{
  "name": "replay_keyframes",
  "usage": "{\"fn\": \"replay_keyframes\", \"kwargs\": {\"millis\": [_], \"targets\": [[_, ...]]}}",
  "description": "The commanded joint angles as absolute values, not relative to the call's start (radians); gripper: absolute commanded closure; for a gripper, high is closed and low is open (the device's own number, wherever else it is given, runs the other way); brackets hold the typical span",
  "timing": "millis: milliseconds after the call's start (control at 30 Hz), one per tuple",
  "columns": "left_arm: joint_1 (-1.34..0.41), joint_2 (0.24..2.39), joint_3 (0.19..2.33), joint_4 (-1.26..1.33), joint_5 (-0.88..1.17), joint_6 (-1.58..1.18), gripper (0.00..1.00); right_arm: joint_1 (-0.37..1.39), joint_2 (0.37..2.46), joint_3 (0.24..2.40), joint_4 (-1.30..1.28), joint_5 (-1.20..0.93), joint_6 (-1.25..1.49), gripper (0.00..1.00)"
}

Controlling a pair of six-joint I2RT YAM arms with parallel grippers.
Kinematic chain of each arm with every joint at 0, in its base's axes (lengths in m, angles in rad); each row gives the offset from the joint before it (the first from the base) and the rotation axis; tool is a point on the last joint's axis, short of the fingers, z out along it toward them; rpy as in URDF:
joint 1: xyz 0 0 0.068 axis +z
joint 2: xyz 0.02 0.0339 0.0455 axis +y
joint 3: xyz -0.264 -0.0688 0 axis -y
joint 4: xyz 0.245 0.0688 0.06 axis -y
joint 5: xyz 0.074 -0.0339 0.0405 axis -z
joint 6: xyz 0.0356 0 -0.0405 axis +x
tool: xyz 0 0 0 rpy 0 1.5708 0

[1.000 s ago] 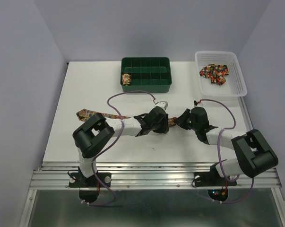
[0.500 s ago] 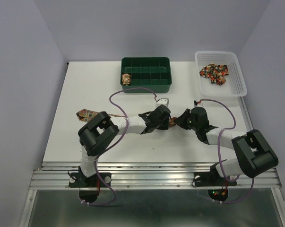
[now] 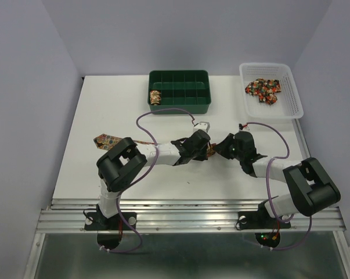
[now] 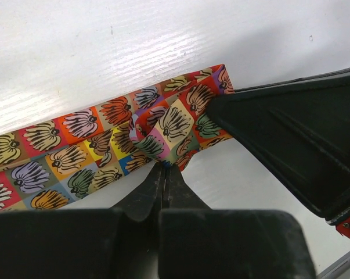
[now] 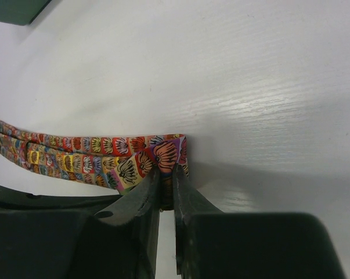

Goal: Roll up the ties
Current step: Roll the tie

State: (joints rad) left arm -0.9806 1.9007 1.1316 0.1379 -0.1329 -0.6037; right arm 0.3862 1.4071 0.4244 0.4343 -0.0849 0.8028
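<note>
A patchwork tie (image 3: 108, 139) lies as a long strip across the white table, its wide end at the left, the rest hidden under my left arm. Its near end is folded over between the two grippers (image 4: 169, 125) (image 5: 157, 154). My left gripper (image 3: 208, 152) (image 4: 164, 168) is shut on the tie's lower edge. My right gripper (image 3: 216, 152) (image 5: 166, 174) is shut on the folded end from the other side. A rolled tie (image 3: 155, 96) sits in the green tray's left compartment. More ties (image 3: 263, 89) lie in the white basket.
The green compartment tray (image 3: 180, 104) stands at the back centre. The white basket (image 3: 293, 99) stands at the back right. Purple cables loop over both arms. The table's front edge is a metal rail.
My left arm has pushed its gripper a little toward the back. The right arm has barely moved.
</note>
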Motion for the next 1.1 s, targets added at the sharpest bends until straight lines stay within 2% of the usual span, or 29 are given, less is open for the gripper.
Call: {"fn": "replay_keyframes", "kwargs": {"millis": [0, 33, 100, 200, 267, 467, 767, 967, 1067], "targets": [[-1.000, 1.873, 1.137, 0.152, -0.130, -0.609, 0.94, 0.388, 1.410, 0.417, 0.515, -0.058, 0.857, 0.99], [-1.002, 1.875, 1.140, 0.141, -0.133, -0.614, 0.84, 0.388, 1.410, 0.419, 0.515, -0.061, 0.864, 0.99], [-1.002, 1.878, 1.141, 0.129, -0.141, -0.621, 0.80, 0.388, 1.408, 0.420, 0.512, -0.063, 0.867, 0.99], [-1.002, 1.873, 1.141, 0.110, -0.149, -0.627, 0.53, 0.388, 1.404, 0.420, 0.500, -0.061, 0.868, 0.99], [-1.006, 1.865, 1.135, 0.110, -0.159, -0.627, 0.41, 0.388, 1.401, 0.419, 0.496, -0.060, 0.865, 0.99], [-1.012, 1.882, 1.150, 0.104, -0.179, -0.620, 0.41, 0.388, 1.402, 0.417, 0.492, -0.063, 0.868, 0.99], [-1.022, 1.905, 1.207, 0.005, -0.362, -0.586, 0.46, 0.390, 1.397, 0.420, 0.486, -0.077, 0.864, 0.99], [-1.040, 1.933, 1.247, 0.008, -0.347, -0.515, 0.46, 0.388, 1.413, 0.425, 0.489, -0.084, 0.861, 0.99], [-1.043, 1.951, 1.262, 0.003, -0.341, -0.508, 0.52, 0.388, 1.422, 0.425, 0.495, -0.094, 0.861, 0.99]]}}
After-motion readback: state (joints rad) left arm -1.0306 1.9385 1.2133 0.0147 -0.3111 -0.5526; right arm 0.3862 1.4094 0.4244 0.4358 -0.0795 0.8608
